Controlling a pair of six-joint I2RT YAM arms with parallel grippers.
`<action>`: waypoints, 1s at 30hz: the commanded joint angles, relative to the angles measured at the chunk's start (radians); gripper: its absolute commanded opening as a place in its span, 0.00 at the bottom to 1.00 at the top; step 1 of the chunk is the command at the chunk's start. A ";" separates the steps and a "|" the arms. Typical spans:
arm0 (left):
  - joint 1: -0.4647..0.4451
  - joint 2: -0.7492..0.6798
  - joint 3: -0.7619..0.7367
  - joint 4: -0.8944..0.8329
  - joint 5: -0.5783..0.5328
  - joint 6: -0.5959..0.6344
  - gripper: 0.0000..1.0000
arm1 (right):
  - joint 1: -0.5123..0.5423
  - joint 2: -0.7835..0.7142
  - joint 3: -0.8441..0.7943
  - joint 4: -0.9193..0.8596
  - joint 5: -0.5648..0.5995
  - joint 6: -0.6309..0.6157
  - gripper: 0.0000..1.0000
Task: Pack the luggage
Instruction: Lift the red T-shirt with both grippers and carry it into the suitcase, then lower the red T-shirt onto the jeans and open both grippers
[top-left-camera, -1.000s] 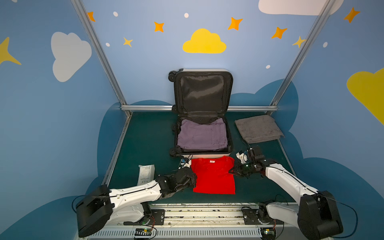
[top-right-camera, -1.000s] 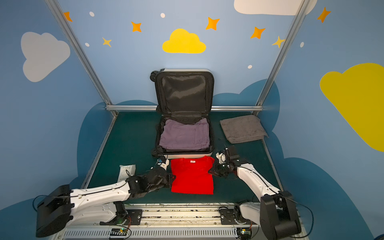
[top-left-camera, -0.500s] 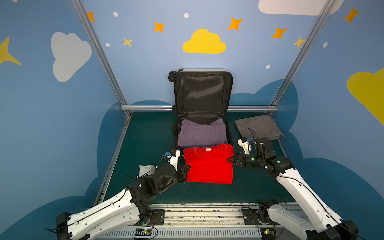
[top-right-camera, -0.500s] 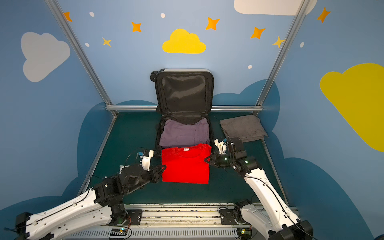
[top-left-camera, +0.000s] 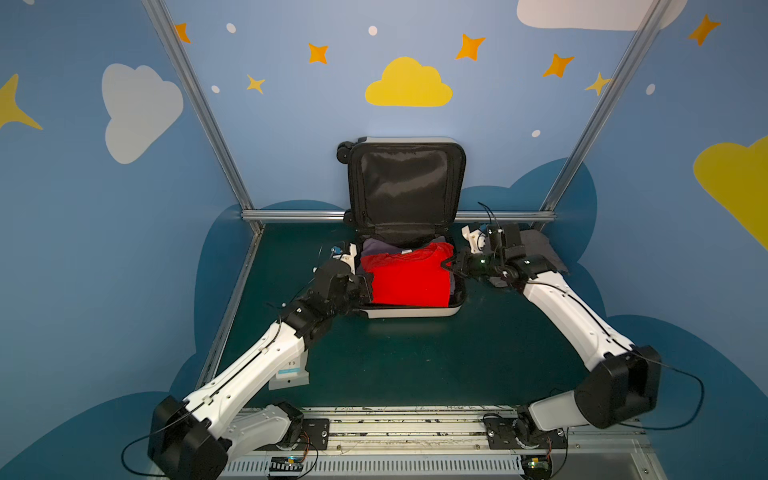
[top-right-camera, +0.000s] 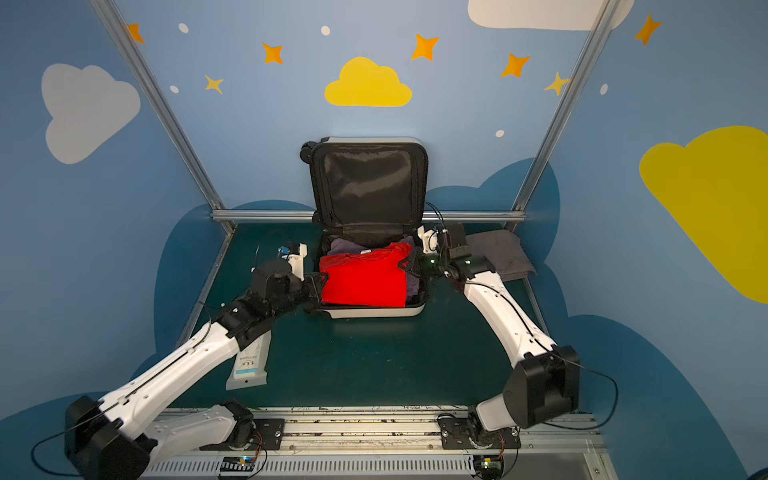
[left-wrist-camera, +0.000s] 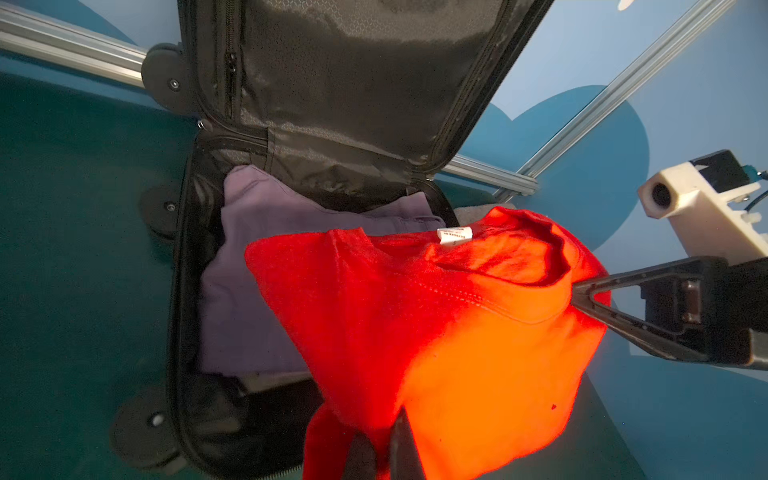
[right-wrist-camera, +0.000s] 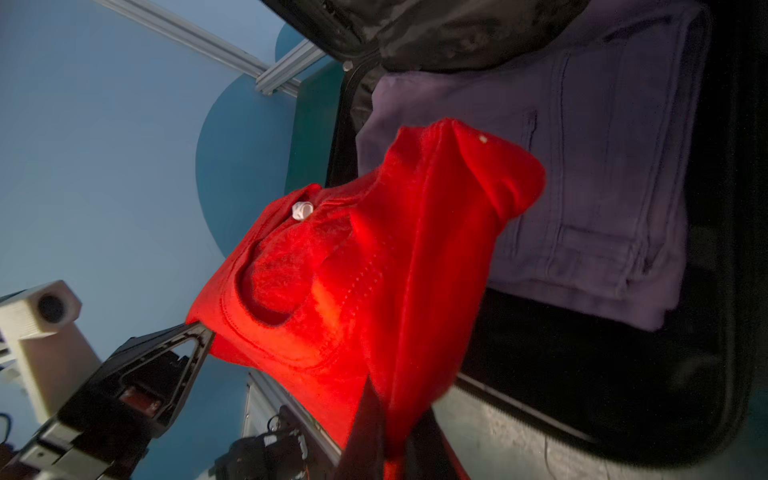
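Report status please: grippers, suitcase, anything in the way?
Both shut on red shirt: left gripper, right gripper. Shirt hangs above open suitcase, purple clothes inside. Nothing in the way.

The left arm (top-left-camera: 257, 365) stretches in from the near left corner of the table (top-left-camera: 415, 365). The right arm (top-left-camera: 569, 307) bends in from the near right corner. The left gripper (top-left-camera: 367, 286) and the right gripper (top-left-camera: 449, 266) each pinch one side of the red shirt (top-left-camera: 409, 280).
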 joint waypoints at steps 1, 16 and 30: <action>0.074 0.101 0.059 0.077 0.055 0.093 0.03 | -0.011 0.122 0.093 0.070 0.045 -0.018 0.00; 0.169 0.532 0.127 0.182 0.127 0.086 0.03 | -0.029 0.569 0.336 0.004 0.065 -0.047 0.00; 0.190 0.498 0.254 0.069 0.175 0.105 0.97 | -0.057 0.493 0.405 -0.173 0.055 -0.074 0.40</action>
